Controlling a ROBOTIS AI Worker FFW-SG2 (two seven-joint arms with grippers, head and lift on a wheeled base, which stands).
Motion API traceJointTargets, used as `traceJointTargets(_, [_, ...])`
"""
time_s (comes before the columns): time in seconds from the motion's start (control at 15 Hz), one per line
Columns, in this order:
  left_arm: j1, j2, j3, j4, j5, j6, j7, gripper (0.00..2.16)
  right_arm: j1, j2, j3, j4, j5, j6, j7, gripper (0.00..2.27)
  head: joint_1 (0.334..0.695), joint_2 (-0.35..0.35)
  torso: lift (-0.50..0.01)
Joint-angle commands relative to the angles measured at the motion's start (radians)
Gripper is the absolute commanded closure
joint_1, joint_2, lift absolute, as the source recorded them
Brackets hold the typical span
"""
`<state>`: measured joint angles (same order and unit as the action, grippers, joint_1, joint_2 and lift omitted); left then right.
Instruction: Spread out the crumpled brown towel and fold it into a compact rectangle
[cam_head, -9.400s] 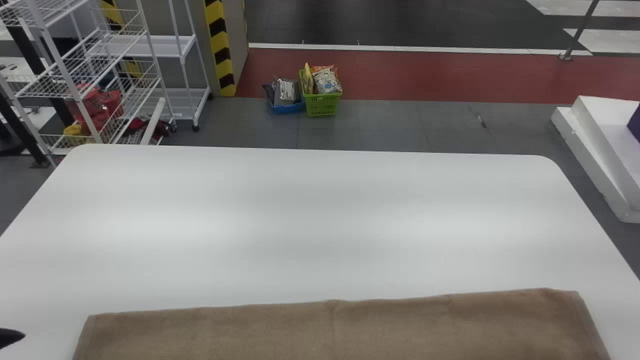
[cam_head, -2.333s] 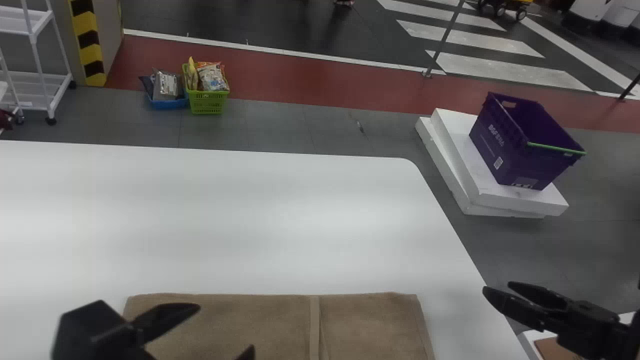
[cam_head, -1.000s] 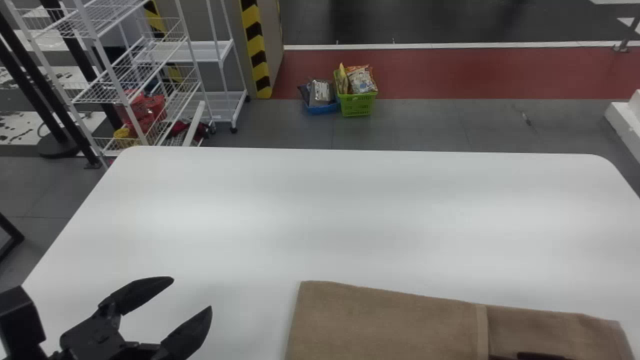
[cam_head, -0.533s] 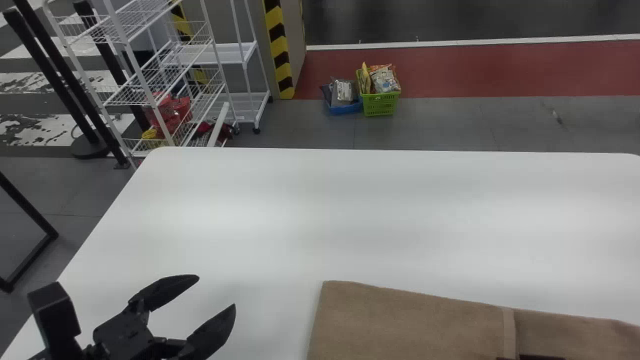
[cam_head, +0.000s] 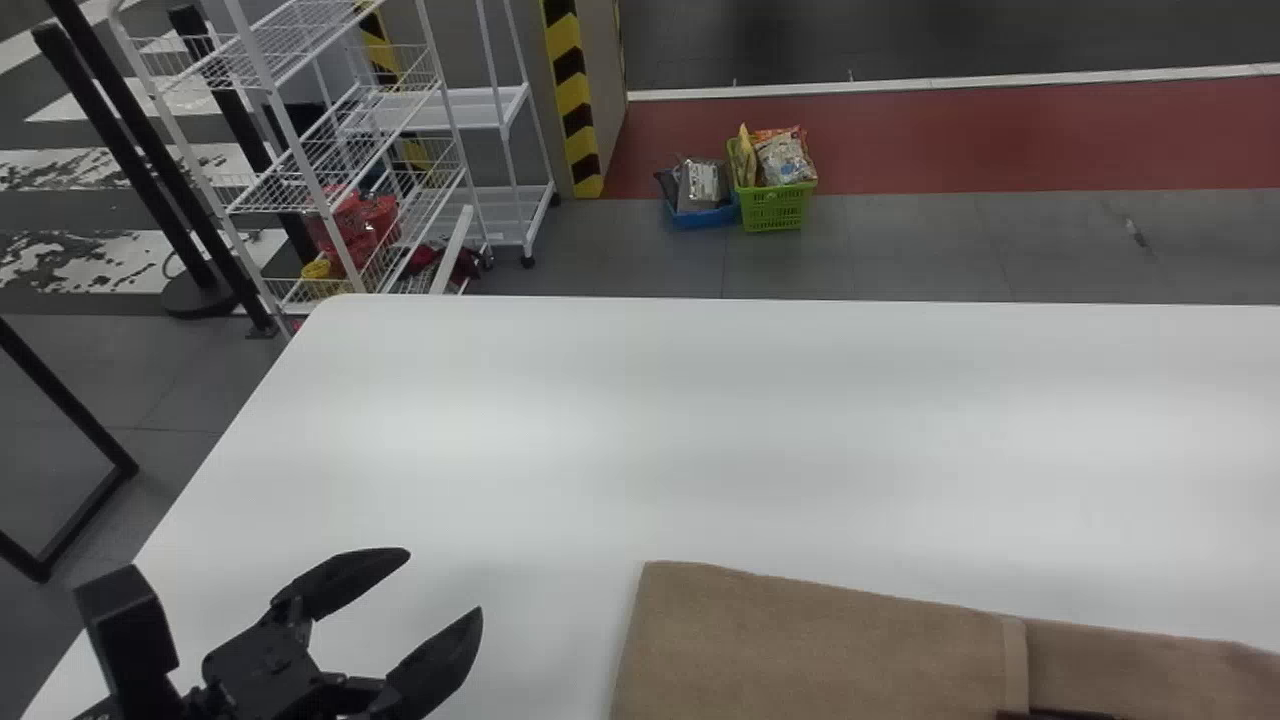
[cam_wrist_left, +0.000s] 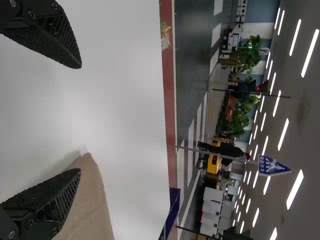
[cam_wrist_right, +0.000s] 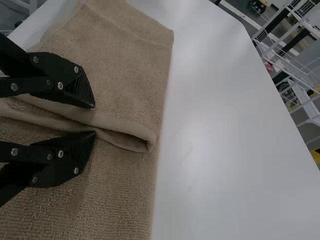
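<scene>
Brown towel (cam_head: 800, 645) lies at the near right of the white table (cam_head: 700, 430), one part folded over the rest; the left gripper (cam_head: 444, 582) hangs to its left, released, fingers spread wide; the right gripper (cam_head: 1062, 714) is at the folded part's edge, its fingers parted rather than clenched, with that edge running between them.

Matt, nubby cloth towel (cam_head: 820, 640) on a smooth, softly glossy table (cam_head: 700, 430).
</scene>
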<state>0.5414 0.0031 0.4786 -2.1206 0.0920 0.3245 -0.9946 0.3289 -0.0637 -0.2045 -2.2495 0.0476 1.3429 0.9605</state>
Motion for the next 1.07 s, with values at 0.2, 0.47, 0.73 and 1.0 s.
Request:
traceJointTargets(0.2, [0.002,-0.006,0.0,-0.001,0.0,0.0,-0.009,0.08,-0.004,0.002,-0.001,-0.005,-0.032,0.016,0.001,0.83,0.695,0.184,-0.127])
traceJointTargets(0.47, [0.002,-0.006,0.0,-0.004,-0.002,0.0,-0.012,0.08,-0.028,0.009,0.01,-0.004,-0.046,0.058,0.0,1.03,0.695,0.193,-0.127])
traceJointTargets(0.73, [0.003,-0.006,-0.006,-0.002,-0.005,0.0,-0.022,0.08,-0.048,0.047,0.008,0.001,-0.071,0.055,-0.005,1.23,0.695,0.208,-0.127])
traceJointTargets(1.0, [0.022,-0.006,-0.051,-0.002,-0.014,-0.003,-0.071,0.08,-0.085,0.065,0.037,-0.001,-0.092,0.065,-0.014,1.23,0.695,0.215,-0.127])
